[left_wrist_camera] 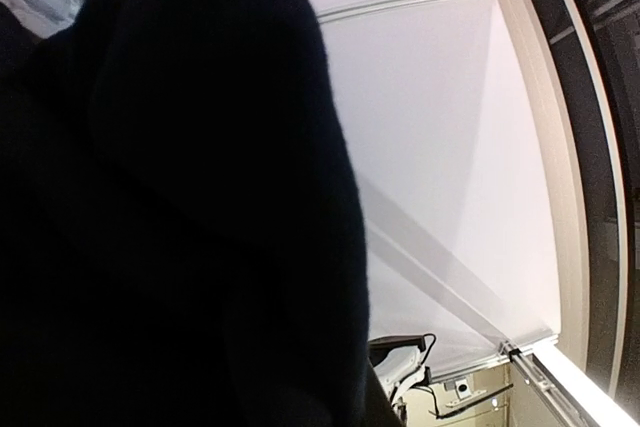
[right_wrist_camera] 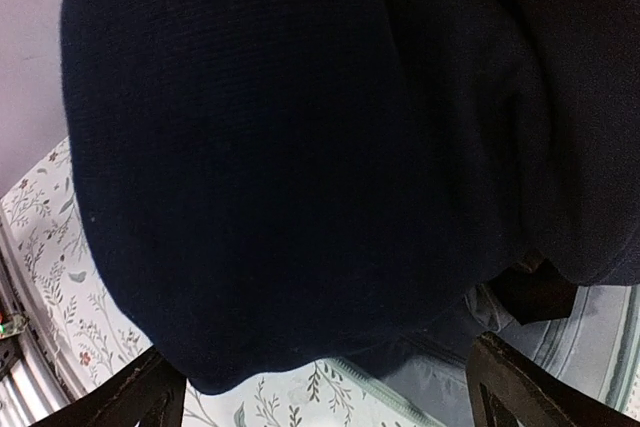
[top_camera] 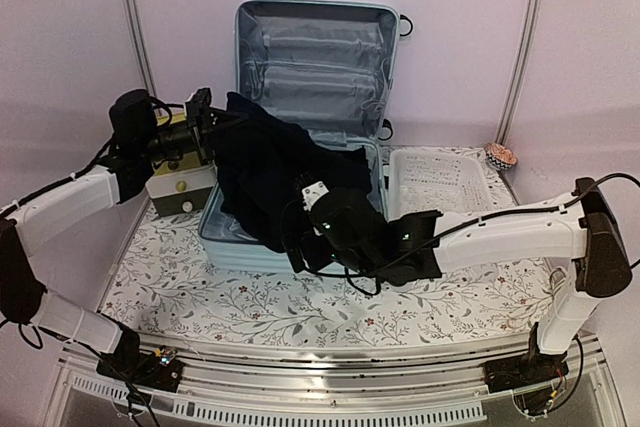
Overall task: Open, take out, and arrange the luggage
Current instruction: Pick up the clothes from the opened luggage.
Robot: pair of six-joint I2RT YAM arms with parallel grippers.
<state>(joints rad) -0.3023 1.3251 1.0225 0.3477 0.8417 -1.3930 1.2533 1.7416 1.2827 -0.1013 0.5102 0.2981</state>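
Luggage (top_camera: 315, 57) lies open on the desk (top_camera: 250, 307); my left hand (top_camera: 205, 112) grips a navy garment (top_camera: 265, 162), my right hand (right_wrist_camera: 330, 384) gapes wide.

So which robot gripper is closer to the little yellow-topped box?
Left. The left gripper hangs just above the box; the right gripper sits farther off, at the front edge of the luggage.

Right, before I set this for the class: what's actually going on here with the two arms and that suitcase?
The luggage lies open on the table with its lid standing up. The left gripper is shut on the upper edge of a dark garment, holding it above the open case so the cloth drapes down over the front rim. The right gripper is open beside the garment's lower fold, holding nothing. A white basket sits right of the case.
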